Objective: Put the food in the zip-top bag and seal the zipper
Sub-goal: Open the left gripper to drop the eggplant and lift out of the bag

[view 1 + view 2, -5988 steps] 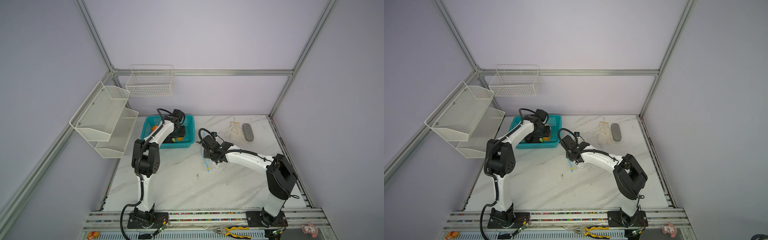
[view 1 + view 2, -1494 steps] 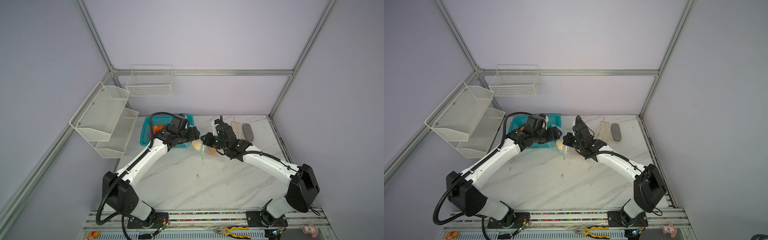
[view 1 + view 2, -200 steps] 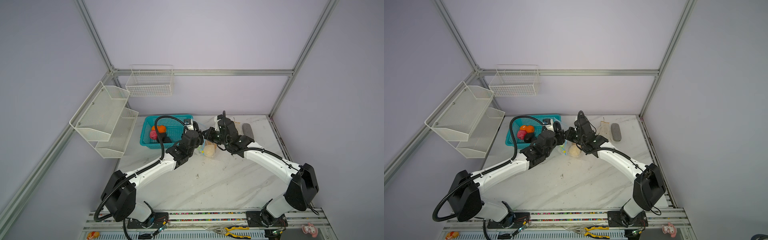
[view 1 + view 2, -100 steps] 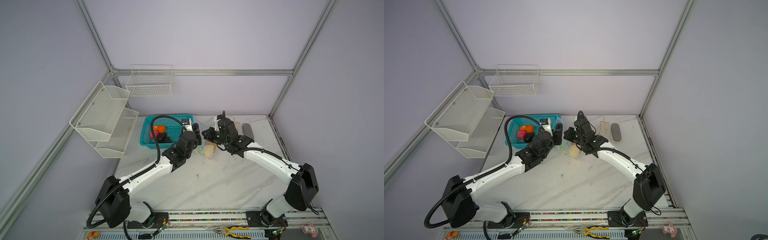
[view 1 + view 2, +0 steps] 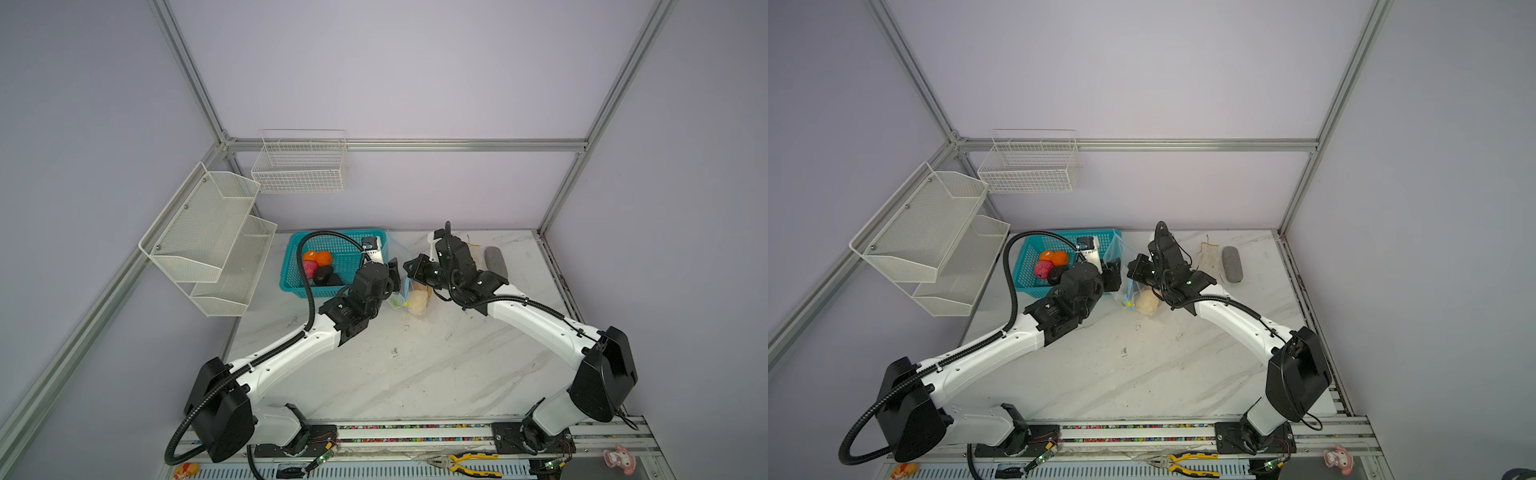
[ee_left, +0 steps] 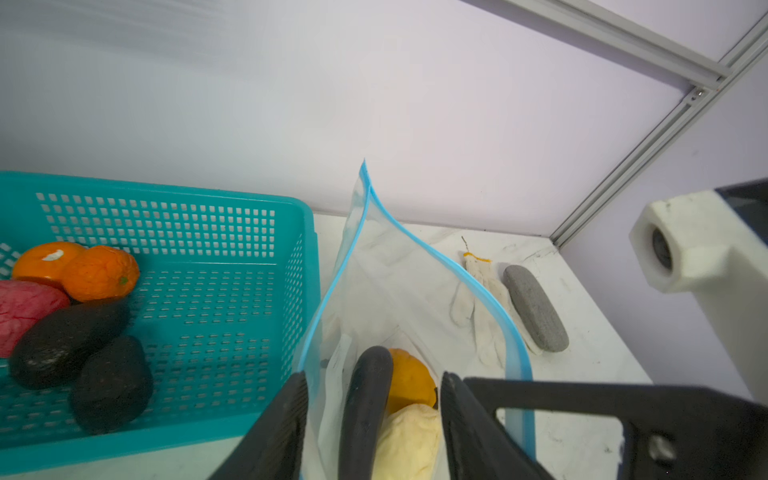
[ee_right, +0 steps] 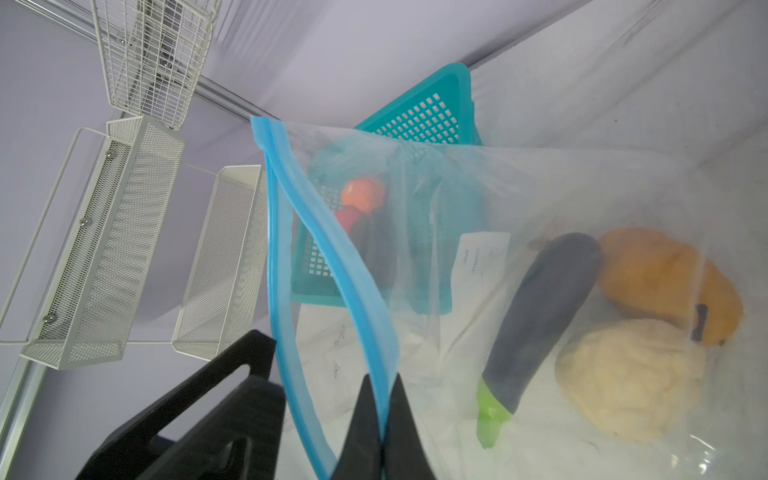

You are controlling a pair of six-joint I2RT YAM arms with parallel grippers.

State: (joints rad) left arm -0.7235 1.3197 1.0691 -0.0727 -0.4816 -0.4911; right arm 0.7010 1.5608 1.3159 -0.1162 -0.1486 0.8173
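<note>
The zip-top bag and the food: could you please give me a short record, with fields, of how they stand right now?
Bag: mouth open
Zipper: unsealed
Right end effector: shut on zipper
Left end effector: open at bag's mouth, jaws either side of eggplant, gaps showing
In bag: eggplant, orange ball, cream ball
In basket: two oranges, pink fruit, two dark lumps
On table beyond bag: glove, stone
</note>
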